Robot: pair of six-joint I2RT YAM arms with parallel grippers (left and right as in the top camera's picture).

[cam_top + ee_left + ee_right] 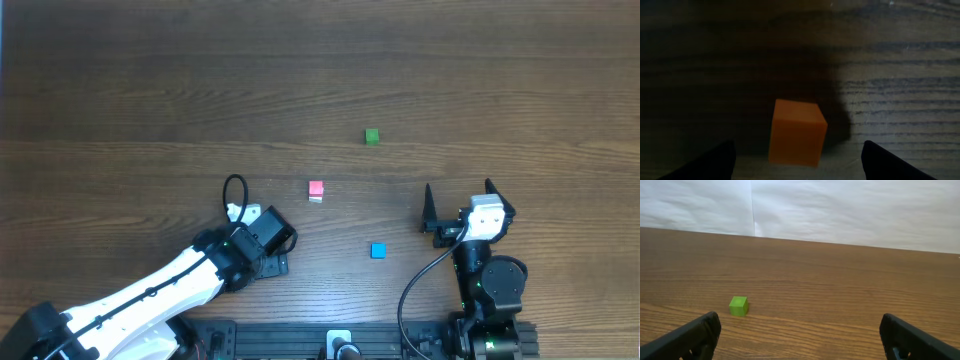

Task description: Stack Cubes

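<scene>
Squarely between left jaws, orange cube [796, 132].

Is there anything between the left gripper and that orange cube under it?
Nothing visible stands in the way. In the left wrist view the orange cube sits on the bare table, in the gap of the open left gripper, with one finger on each side and nothing between them and the cube.
</scene>
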